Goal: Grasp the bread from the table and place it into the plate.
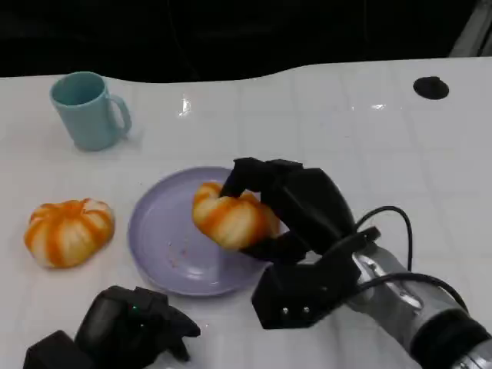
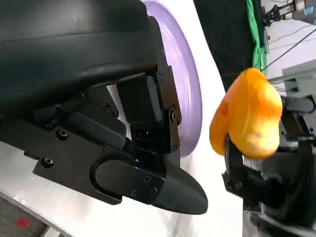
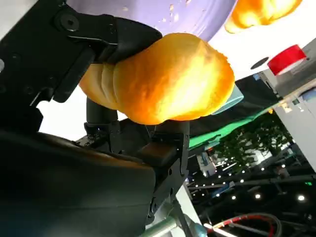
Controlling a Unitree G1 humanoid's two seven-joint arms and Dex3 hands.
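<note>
The round bread roll in the black right hand was golden orange with paler cream streaks. The second lobed bread roll showed orange and cream stripes. The round plastic plate was pale lilac, the ceramic mug light teal, the table white, and the left hand black.

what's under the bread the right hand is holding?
The purple plate lies under the bread, which the right hand grips over the plate's right side. The bread and hand cover the plate there, so contact cannot be told.
</note>
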